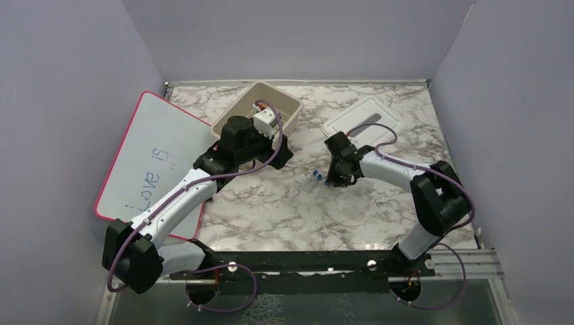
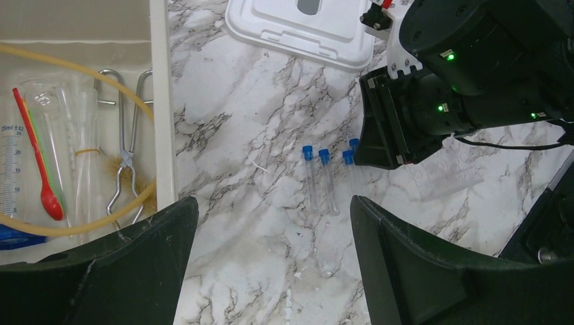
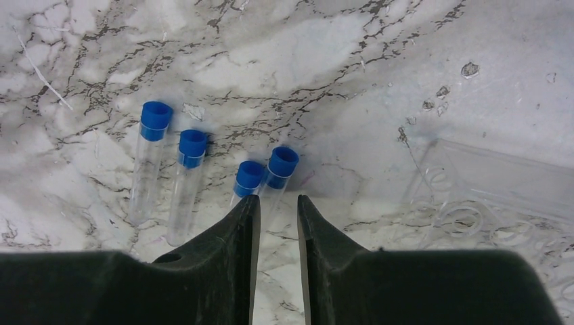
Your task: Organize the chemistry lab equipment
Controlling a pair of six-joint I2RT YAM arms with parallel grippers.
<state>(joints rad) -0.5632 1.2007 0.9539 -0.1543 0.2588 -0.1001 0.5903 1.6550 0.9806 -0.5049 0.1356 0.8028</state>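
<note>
Right hand (image 3: 277,202), jaws narrow astride one blue-capped clear plastic tube (image 3: 282,164), grip uncertain, could squeeze off-centre and roll it into the neighbouring tubes (image 3: 191,145).

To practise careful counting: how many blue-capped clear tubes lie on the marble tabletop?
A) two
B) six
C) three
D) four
D: the right wrist view shows four clear tubes, each with a blue cap, lying close together on the marble table.
</note>
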